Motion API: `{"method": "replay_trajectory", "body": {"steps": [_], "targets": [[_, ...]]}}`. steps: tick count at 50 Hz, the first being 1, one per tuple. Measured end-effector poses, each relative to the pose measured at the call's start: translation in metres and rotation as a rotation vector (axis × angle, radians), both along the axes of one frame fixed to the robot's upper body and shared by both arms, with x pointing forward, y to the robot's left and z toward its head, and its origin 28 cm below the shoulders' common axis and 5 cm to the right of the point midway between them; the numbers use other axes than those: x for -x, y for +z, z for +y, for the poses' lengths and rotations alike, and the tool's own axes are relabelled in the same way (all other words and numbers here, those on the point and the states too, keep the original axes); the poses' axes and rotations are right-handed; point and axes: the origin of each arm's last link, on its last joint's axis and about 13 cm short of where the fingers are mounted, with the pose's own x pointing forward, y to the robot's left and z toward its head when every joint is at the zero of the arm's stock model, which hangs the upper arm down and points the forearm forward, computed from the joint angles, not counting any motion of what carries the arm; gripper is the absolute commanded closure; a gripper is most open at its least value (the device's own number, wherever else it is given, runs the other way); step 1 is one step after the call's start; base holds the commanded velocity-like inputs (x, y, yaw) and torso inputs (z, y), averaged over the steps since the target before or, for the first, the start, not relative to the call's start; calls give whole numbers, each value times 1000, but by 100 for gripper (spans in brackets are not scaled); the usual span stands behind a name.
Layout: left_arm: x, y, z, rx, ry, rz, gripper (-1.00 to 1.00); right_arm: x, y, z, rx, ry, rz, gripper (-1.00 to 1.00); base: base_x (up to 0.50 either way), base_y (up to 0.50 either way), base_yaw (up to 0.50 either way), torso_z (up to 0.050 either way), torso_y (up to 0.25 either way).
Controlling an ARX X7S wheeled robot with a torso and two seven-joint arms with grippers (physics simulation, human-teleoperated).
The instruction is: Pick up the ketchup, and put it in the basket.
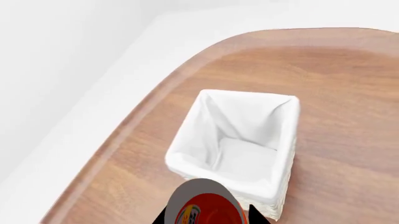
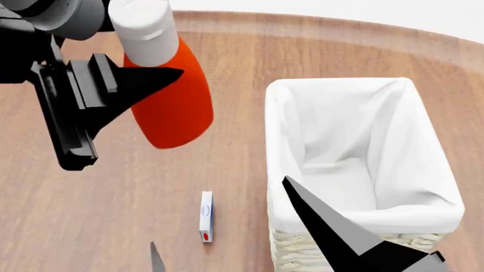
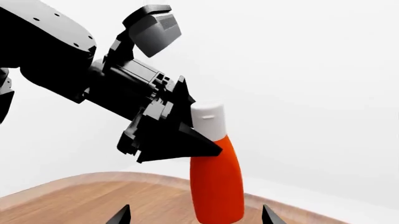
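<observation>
The ketchup [image 2: 178, 102] is an orange-red squeeze bottle with a white cap. It hangs roughly upright in the air, and my left gripper [image 2: 155, 79] is shut on it just below the cap. In the head view it is left of the basket [image 2: 276, 141], a cream wicker box with a white liner and nothing inside. The left wrist view looks down past the bottle's base [image 1: 206, 207] to the basket rim [image 1: 187, 135] just beyond. My right gripper [image 2: 220, 212] is open and holds nothing. In its wrist view the ketchup [image 3: 215, 182] hangs ahead of the right gripper [image 3: 194, 217].
A small white box [image 2: 206, 216] lies on the wooden table [image 2: 90, 215], left of the basket's near corner. The table's curved edge [image 1: 118, 135] runs a short way beyond the basket, with white floor past it.
</observation>
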Motion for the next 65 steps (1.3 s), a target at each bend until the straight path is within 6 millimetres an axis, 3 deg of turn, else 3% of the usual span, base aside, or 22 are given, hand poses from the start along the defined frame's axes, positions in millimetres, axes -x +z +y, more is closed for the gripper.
{"method": "replay_trajectory", "body": {"steps": [65], "targets": [[-2, -2, 0, 22, 49, 19, 100, -49, 11, 35, 67, -65, 25, -100, 0, 0, 0, 0, 0]]}}
